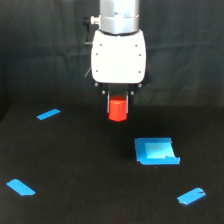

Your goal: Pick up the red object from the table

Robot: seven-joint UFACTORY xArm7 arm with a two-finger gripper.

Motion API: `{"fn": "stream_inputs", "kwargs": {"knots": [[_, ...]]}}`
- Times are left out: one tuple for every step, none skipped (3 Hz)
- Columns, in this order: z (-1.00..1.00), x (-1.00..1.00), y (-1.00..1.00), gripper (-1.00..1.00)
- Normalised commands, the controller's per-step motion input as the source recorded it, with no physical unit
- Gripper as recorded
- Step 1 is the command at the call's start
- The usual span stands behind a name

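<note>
Red is what you should look for, right between the jaws: the red block (118, 109) sits in the gripper (118, 106), with a dark finger pressed close on each side of it and its lower half sticking out below the fingertips. You can read the jaws as drawn in narrow and gripping the block, since no gap shows on either side.

The block does not lie off to any side; it is centred under the white gripper body, with its long axis running straight up and down in line with the arm. Whether it is clear of the tabletop (75, 165) you cannot settle from this one view. The block appears in front of the line where the tabletop meets the black backdrop, and no shadow or contact patch shows beneath it. My judgement is that it hangs a little above the surface, so what remains is a straight rise with the grip kept firm.

Nothing crowds that path. The blue square (156, 151) lies nearer the camera and toward the exterior view's right, well apart from the block, and the tape strips (48, 114) are spread farther out.
</note>
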Motion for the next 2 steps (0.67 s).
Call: {"fn": "stream_inputs", "kwargs": {"knots": [[0.04,0.04,0.0,-1.0],[-0.01,0.04,0.06,-1.0]]}}
